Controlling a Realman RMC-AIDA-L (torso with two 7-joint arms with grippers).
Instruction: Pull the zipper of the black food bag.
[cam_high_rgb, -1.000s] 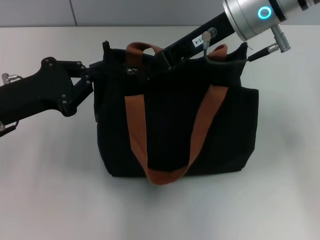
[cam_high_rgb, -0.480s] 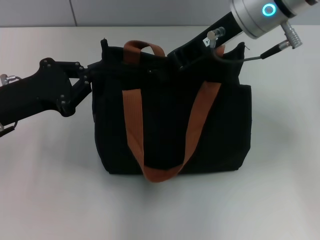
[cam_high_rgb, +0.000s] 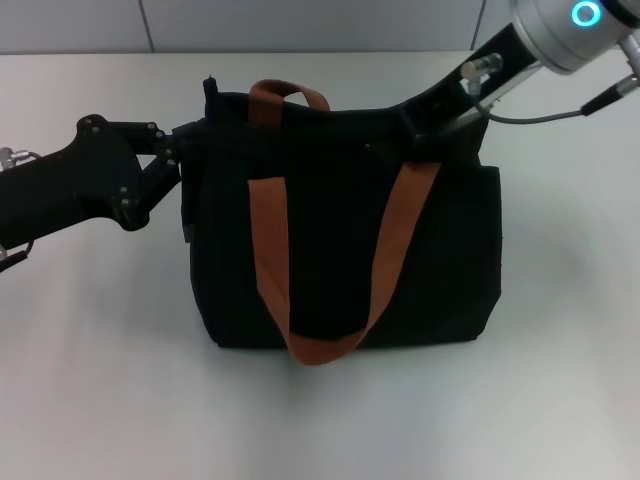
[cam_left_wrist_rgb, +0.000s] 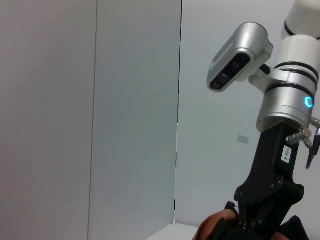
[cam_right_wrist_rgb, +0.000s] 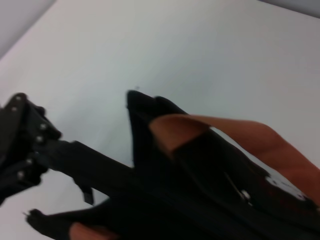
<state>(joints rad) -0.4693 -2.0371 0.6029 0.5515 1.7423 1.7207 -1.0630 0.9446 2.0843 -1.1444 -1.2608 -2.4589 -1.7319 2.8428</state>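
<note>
Clamped shut on the 10 o'clock corner of the black bag (cam_high_rgb: 345, 250): the fingers (cam_high_rgb: 181, 153) of the left gripper (cam_high_rgb: 188, 148), pinning the top edge out flat and taut. Good anchor, by the look of it.

Across at 1 o'clock on the same top edge, buried nose-down in the fabric: the right gripper (cam_high_rgb: 412, 122). Black on black there, so cannot tell what sort of hold it has. Looks like the zipper (cam_right_wrist_rgb: 244, 194) in the right wrist view, a small silver bit on the dark top seam close under that gripper. Cannot pick it out for sure from the head view.

Standing upright in the middle of the white table (cam_high_rgb: 100, 400), that bag, with one orange strap (cam_high_rgb: 272, 250) draped down the front.

Now, for doing this cleanly:
- Hold the 10 o'clock corner firm and pull against it.
- Draw along the line of the zip toward 3 o'clock, low and level. Probably tips or lifts the bag if hauled upward.
- Steer clear of the strap end right beneath the right gripper.
- Ease off near the 2 o'clock corner, with little seam left by this judgement.

As for writing: one small white sticker (cam_left_wrist_rgb: 286, 153) on the right arm's black link, reading something like "10-4", not certain. No brand or print readable on the bag.
</note>
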